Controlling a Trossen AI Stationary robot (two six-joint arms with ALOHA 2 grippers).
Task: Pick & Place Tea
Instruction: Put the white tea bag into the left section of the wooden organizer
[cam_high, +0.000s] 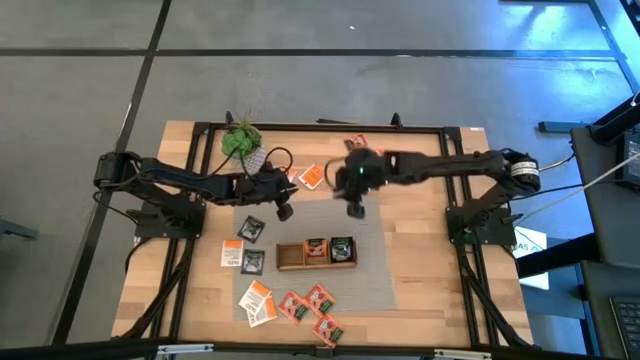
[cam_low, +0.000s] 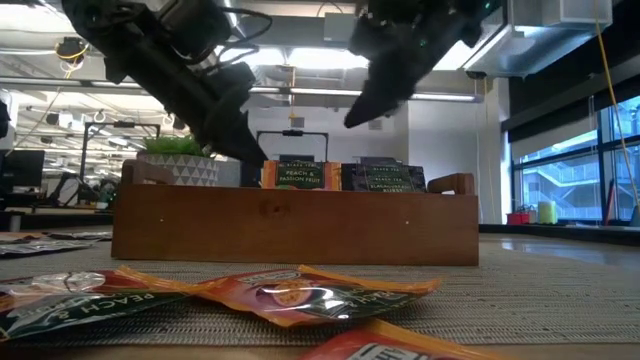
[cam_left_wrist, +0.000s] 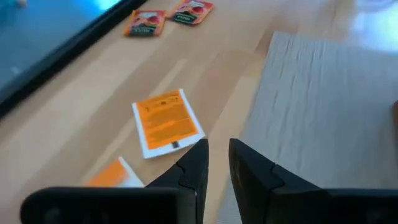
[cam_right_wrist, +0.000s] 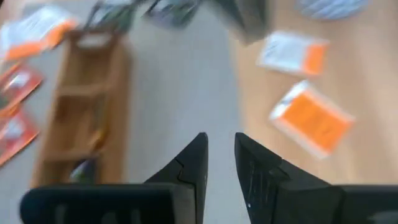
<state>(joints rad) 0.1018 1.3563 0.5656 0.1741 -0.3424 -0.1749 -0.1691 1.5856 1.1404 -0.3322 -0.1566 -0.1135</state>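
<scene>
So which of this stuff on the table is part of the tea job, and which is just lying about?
Part of the job:
- tea bags, loose on the table
- wooden tray, some bags already in it
- left gripper, nothing between its fingers
- right gripper, nothing between its fingers

Just lying about:
- potted plant
- grey mat

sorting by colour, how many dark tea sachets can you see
3: one dark sachet and another lie on the mat left of the tray. A third stands in its right-end compartment, and more may hide behind it.
</scene>
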